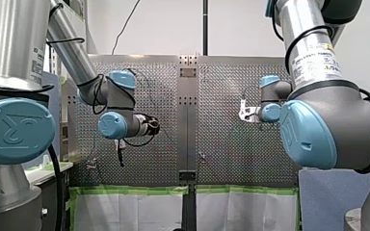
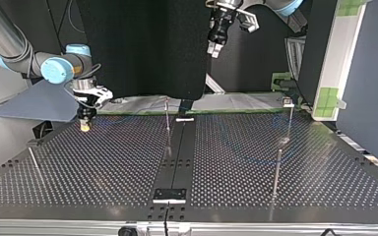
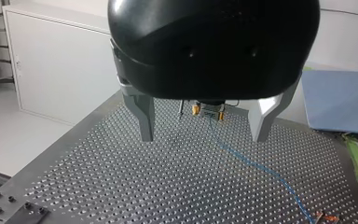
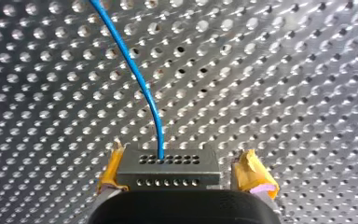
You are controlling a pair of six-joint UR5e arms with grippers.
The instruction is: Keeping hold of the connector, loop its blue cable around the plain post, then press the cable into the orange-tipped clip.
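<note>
Slippage is the chief risk. My right end effector [image 4: 182,168] is clenched on the connector [image 4: 168,161] by its short ends only, with yellow pads [image 4: 254,175] on either side, and one pad seems barely to bite. The plain post [image 2: 277,172] stands well apart from this end effector. If the blue cable [image 4: 137,79] goes taut while being swept round it, the pull could twist the block or drag it out. Dropping lower could also knock the block, since the perforated bench [image 4: 298,70] lies close ahead. The connector's long axis runs from pad to pad, level with the bench. Its holed face points sideways, square to the fingers, and the cable leaves it there, curving away. My left end effector [image 3: 206,126] hangs released, fingers wide, grasping nothing.
</note>
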